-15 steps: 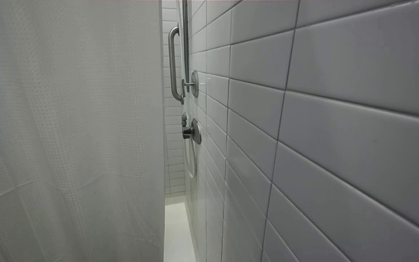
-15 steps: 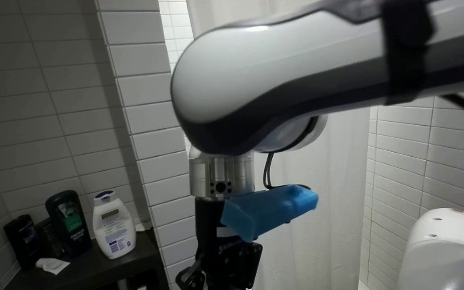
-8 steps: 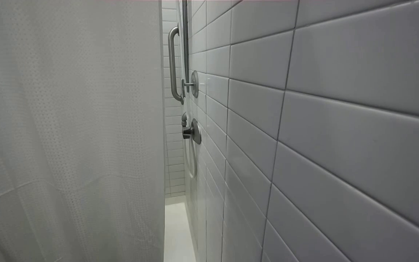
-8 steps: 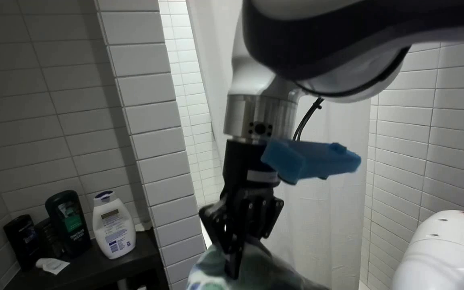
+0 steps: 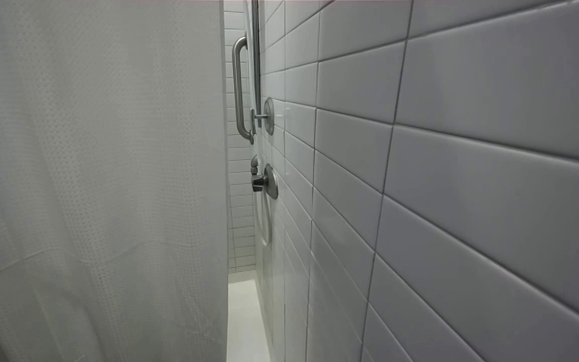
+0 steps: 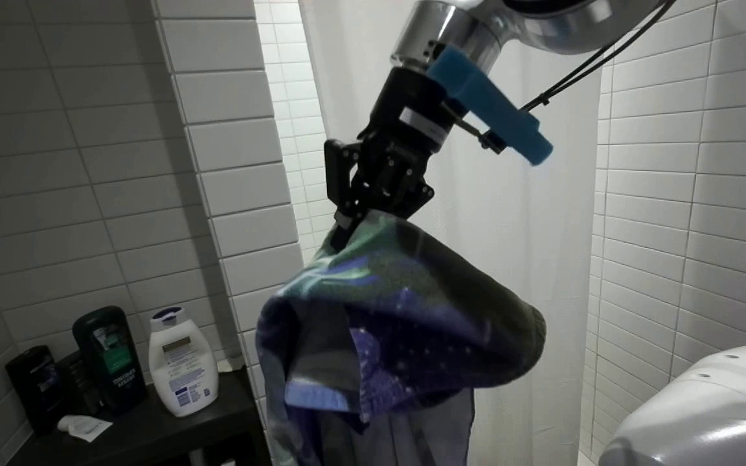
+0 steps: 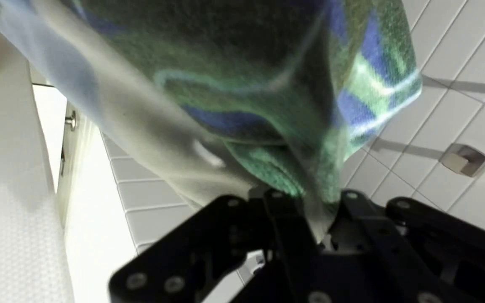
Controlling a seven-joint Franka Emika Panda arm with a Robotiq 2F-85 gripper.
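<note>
My fingers [image 7: 282, 212] pinch a bunched fold of the patterned cloth [image 6: 405, 304] between them; beyond their tips the rest spreads out and drapes below. Behind them, in an exterior view, hangs the white curtain [image 6: 522, 246].

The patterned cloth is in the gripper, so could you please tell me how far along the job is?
Done: the gripper is shut on the patterned cloth. In hand: it hangs in folds before the shower curtain, lower end out of frame. Probably remaining: releasing it somewhere; the square wall fixture in the wrist view carries no cloth.
</note>
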